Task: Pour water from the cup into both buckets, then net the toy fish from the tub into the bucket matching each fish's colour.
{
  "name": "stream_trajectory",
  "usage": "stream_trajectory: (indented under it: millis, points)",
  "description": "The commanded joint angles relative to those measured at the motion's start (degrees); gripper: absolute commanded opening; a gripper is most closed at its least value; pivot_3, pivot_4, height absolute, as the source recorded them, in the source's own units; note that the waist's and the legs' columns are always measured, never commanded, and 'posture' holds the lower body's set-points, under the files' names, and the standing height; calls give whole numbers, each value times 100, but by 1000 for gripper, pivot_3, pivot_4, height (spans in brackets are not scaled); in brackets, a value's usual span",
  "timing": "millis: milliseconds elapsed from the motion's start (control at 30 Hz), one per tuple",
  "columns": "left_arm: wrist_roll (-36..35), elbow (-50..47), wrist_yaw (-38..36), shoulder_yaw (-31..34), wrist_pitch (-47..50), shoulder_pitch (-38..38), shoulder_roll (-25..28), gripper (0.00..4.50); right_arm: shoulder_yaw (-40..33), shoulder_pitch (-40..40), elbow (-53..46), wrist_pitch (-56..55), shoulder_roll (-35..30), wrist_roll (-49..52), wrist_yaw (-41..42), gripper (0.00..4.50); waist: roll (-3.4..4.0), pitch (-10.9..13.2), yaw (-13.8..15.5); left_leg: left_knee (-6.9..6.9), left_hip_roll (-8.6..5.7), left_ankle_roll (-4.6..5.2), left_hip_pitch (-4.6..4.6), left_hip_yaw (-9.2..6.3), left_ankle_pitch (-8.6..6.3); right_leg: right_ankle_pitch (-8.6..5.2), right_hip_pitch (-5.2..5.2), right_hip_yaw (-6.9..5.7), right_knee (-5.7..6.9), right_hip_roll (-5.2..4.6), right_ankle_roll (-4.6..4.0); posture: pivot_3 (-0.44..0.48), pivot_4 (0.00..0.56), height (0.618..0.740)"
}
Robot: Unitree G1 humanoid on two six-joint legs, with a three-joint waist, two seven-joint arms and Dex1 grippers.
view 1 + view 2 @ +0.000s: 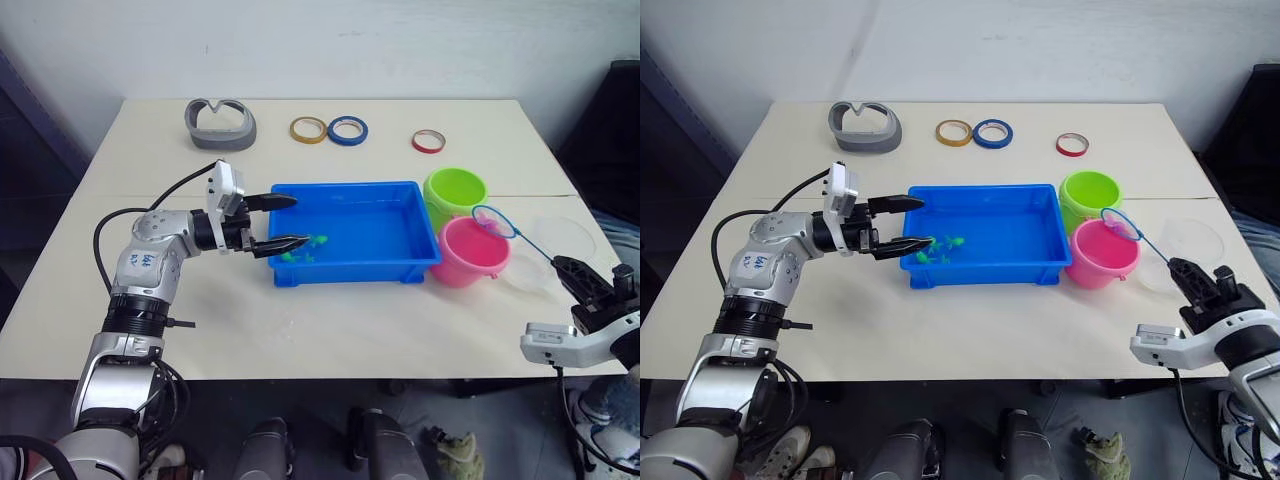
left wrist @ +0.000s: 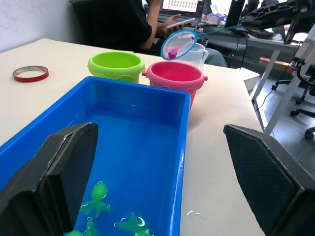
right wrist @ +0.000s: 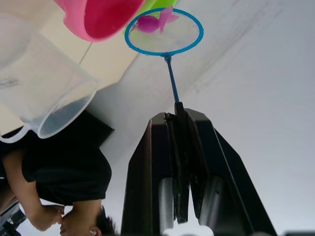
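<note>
Holding the net [image 3: 163,30] with a pink fish [image 3: 156,21] over the pink bucket [image 1: 468,250], the right tool [image 3: 183,162] grips its handle; the left tool [image 1: 284,222] stands wide at the tub [image 1: 420,262], where green fish [image 2: 98,196] remain.

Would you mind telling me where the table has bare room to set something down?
Bare table runs along the near edge in front of the blue tub, and between the tub and the tape rings at the back. It is crowded on the right, where the green bucket, pink bucket and clear cup cluster.
</note>
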Motion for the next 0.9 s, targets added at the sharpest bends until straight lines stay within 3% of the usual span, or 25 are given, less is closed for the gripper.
stream_trajectory:
  millis: [33,333,433,567,667,900]
  points:
    - [3,-60,-45,96,-95,-63,-4,4469,-234,78,-181,-57,149,-277,-220,0,-1,0,-2,1,-1,0,0,0,0,0,1,0,0,0,0,0,150,713]
    - [8,-38,-49,107,-114,-62,-1,4469,-180,92,-100,-66,463,-357,-362,0,0,0,-8,2,-6,3,6,0,3,0,3,4,7,-1,0,0,150,713]
    - [10,-17,-49,133,-121,-67,34,4469,-129,-125,-22,50,623,108,-321,0,-1,0,-15,3,-7,4,6,0,4,0,4,5,7,-2,1,0,150,713]
    - [130,312,-26,254,-136,-217,326,4469,159,-967,-97,370,661,949,190,0,-1,0,-64,4,-8,5,13,0,5,0,6,8,15,-4,0,0,150,713]
    - [294,765,-184,387,-398,-393,821,4469,681,-2069,-153,880,697,1501,739,0,-3,1,-175,6,-4,4,18,0,7,1,8,8,22,-1,-1,0,150,713]
    - [525,1295,-215,650,-745,-329,1578,4469,2319,-3895,-85,3132,1538,2526,2764,0,-14,1,-160,4,4,1,30,-13,9,-11,9,-5,51,-3,-21,0,150,713]
